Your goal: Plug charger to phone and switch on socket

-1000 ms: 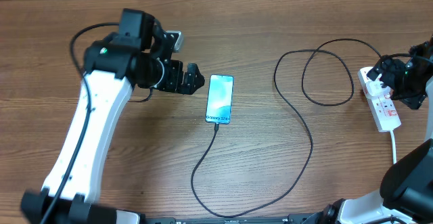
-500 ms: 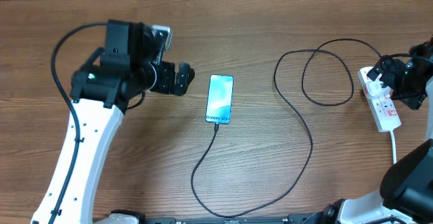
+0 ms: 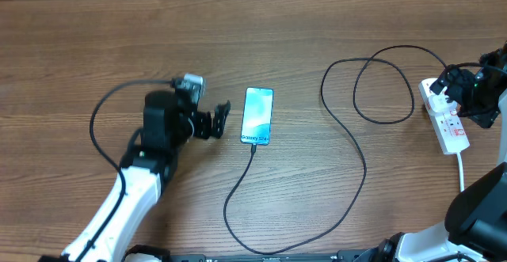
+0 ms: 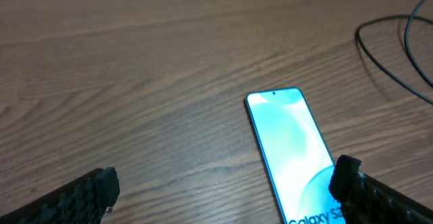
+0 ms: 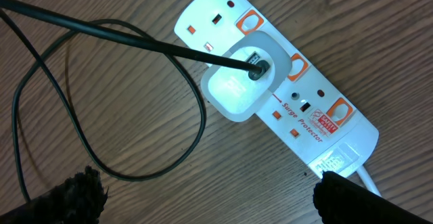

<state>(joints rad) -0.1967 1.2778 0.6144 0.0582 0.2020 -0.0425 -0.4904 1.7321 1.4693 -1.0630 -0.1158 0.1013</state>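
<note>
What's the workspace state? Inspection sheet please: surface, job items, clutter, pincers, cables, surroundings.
Surface: wooden table, bare grain.
Job's things: phone face up, screen lit; power strip at right edge, white adapter plugged in.
Clutter: nothing seen.
Grippers: left pincer open beside phone, empty; right pincer open over power strip, empty.
Cables: black charger cable loops from adapter to phone's near end; white lead leaves the strip.
Surroundings: nothing seen.
</note>
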